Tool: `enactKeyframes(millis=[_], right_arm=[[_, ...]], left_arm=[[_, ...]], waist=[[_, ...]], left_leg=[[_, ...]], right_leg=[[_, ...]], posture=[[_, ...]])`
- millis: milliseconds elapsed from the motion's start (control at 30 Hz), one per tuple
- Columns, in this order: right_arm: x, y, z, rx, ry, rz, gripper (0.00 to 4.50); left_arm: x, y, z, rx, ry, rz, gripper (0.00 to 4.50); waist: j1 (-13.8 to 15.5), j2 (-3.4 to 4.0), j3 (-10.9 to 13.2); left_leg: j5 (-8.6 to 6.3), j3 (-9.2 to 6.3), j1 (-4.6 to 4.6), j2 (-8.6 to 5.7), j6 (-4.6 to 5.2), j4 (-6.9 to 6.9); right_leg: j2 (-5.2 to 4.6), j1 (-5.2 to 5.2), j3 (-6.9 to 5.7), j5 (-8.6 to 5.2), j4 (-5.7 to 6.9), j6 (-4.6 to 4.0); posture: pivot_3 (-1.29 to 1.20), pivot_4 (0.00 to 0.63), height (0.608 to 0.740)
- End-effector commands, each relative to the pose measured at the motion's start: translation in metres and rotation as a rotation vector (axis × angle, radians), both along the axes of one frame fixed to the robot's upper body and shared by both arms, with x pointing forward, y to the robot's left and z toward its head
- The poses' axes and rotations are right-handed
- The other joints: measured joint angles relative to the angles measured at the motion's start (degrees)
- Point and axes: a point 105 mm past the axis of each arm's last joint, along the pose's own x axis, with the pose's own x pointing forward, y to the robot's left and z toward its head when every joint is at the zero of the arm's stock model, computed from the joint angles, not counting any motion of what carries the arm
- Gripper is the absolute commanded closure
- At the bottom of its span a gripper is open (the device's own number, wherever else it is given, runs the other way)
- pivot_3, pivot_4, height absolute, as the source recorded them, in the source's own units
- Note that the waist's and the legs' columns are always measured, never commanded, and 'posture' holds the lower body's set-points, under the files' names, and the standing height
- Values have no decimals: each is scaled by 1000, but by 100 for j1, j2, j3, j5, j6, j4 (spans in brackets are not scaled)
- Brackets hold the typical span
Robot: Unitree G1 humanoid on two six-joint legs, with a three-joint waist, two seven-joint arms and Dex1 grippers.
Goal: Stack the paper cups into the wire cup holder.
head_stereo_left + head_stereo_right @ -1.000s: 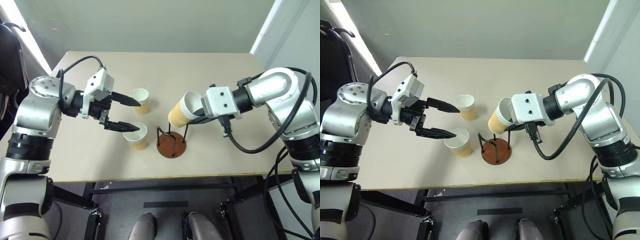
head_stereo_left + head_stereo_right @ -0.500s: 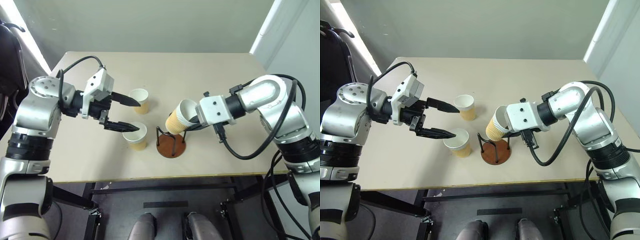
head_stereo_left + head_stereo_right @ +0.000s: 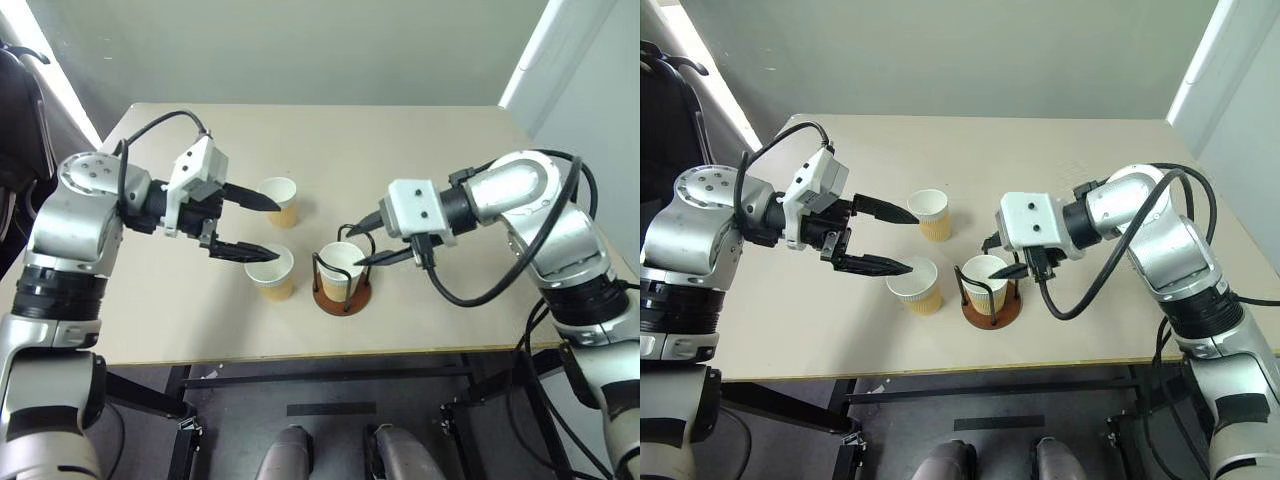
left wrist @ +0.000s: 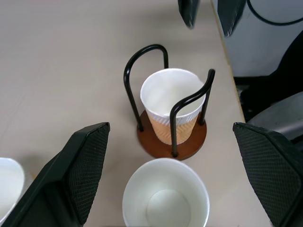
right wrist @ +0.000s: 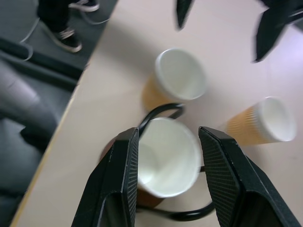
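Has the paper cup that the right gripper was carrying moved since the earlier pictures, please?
Yes. The paper cup has come down and toward the robot's left, from tilted above the wire cup holder to upright between its hoops.

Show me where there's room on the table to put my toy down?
The far half of the table, beyond the two loose cups, is bare. So is the near left corner. The middle is crowded: the wire cup holder with both grippers around it.

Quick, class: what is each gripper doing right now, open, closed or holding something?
Left gripper: open, holding nothing.
Right gripper: open, fingers on either side of the cup in the holder, not gripping it.
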Motion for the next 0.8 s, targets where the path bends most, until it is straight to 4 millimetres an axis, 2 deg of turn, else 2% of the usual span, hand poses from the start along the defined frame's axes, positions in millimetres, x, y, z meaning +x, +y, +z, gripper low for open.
enactKeyframes(millis=[33, 100, 167, 300, 400, 800], right_arm=[[3, -8, 25, 68, -54, -35, 2556], [3, -14, 28, 75, -36, -47, 2556], [1, -21, 32, 83, -13, -58, 2556], [-10, -30, 49, 156, 76, -35, 2556], [-18, -32, 57, 180, 124, -3, 2556], [-30, -38, 46, 161, 186, -7, 2556]], left_arm=[[1, 19, -2, 202, -119, 26, 0], [1, 31, -12, 335, -151, 29, 0], [-2, 36, -15, 391, -166, 19, 0], [-14, 32, -7, 389, -170, -24, 0], [-16, 32, -10, 394, -152, -39, 0], [-8, 35, -28, 528, -183, -55, 0]], waist=[[-5, 0, 0], [-8, 0, 0], [-2, 0, 0], [13, 0, 0], [2, 0, 0], [-6, 0, 0]], left_leg=[[0, 0, 0, 0, 0, 0], [0, 1, 0, 0, 0, 0], [0, 0, -1, 0, 0, -4], [0, 0, -8, 0, 0, -5], [0, 4, -9, -1, 0, -5], [-1, 4, -4, 0, -1, -7]], right_leg=[[0, 0, 0, -4, 0, -7], [0, -1, 2, -8, -2, -13], [1, -4, 2, -10, -2, -16], [0, -6, 1, -12, -2, -19], [1, -9, 4, -14, -1, -21], [1, -16, 6, -20, 21, -32]], posture=[[0, 150, 740], [0, 150, 740], [0, 150, 740], [0, 150, 740], [0, 150, 740], [0, 150, 740]])
